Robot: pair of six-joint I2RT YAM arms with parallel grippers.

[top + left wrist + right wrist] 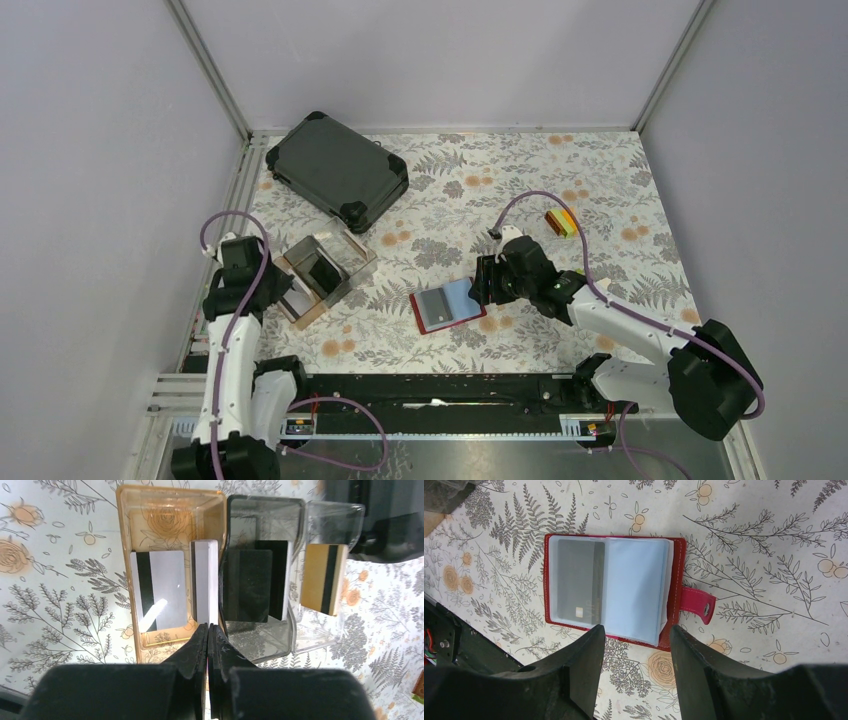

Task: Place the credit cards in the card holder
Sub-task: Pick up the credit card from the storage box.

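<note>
One card holder (678,587); one three-compartment box (170,491); one gold card (322,580), two white cards (205,585); one dark case (338,170).

The bench (600,190) has a floral cover, grey ferns and orange flowers all over. A dark hard-shell case (338,170) sits in the far left corner. Nearer on the left is a clear compartmented box (325,275) with an amber compartment. The red card holder (447,306) lies open mid-bench. A few small coloured blocks (561,222) are off to the far right.
</note>
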